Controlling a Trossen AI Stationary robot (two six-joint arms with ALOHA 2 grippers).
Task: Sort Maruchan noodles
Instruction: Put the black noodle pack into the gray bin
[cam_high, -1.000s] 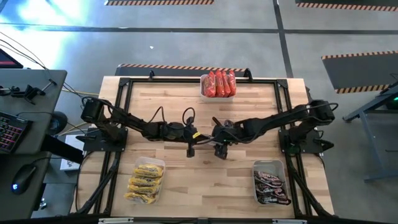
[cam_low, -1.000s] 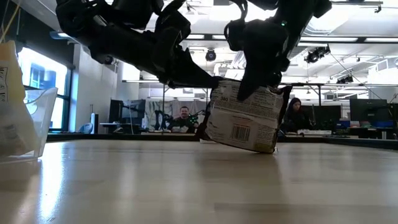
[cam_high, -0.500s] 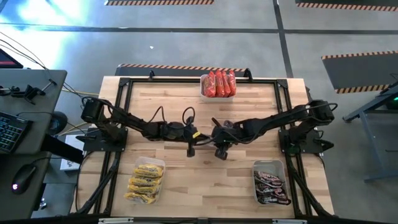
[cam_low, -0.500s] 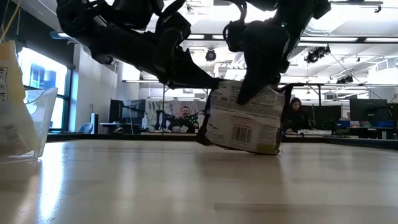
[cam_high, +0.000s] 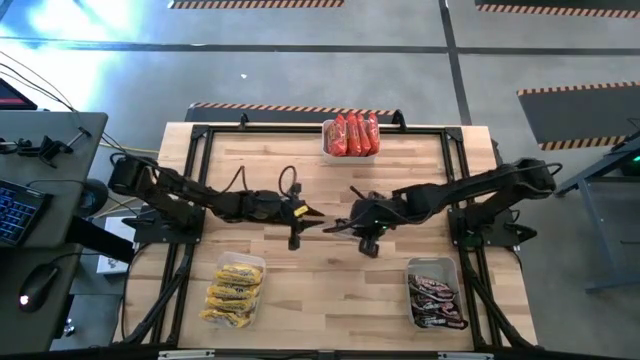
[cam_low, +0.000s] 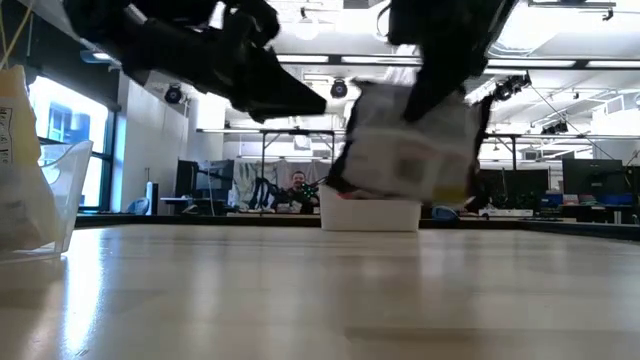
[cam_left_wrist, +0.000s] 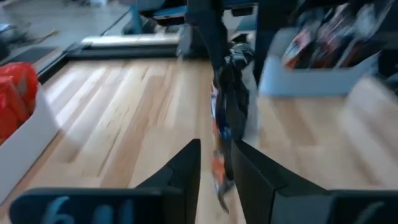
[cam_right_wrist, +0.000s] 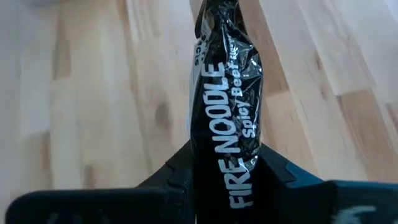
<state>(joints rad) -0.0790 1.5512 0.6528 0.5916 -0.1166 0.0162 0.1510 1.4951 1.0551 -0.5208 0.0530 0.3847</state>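
My right pincer is clenched on a dark noodle packet, holding it edge-up above the tabletop near the middle of the high view. My left pincer is released, its fingers parted and clear of the packet, just left of it. Other packets sit in tubs: red at upper centre, yellow at lower left, dark at lower right.

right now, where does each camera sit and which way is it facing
High view: above, facing straight down on the table and both arms.
Low view: at tabletop height, facing the room; both arms drop in from above.
Left wrist view: on the left arm, past its open left gripper.
Right wrist view: on the right arm, its right gripper clamping the dark noodle packet.
Shared: that packet also shows in the left wrist view.
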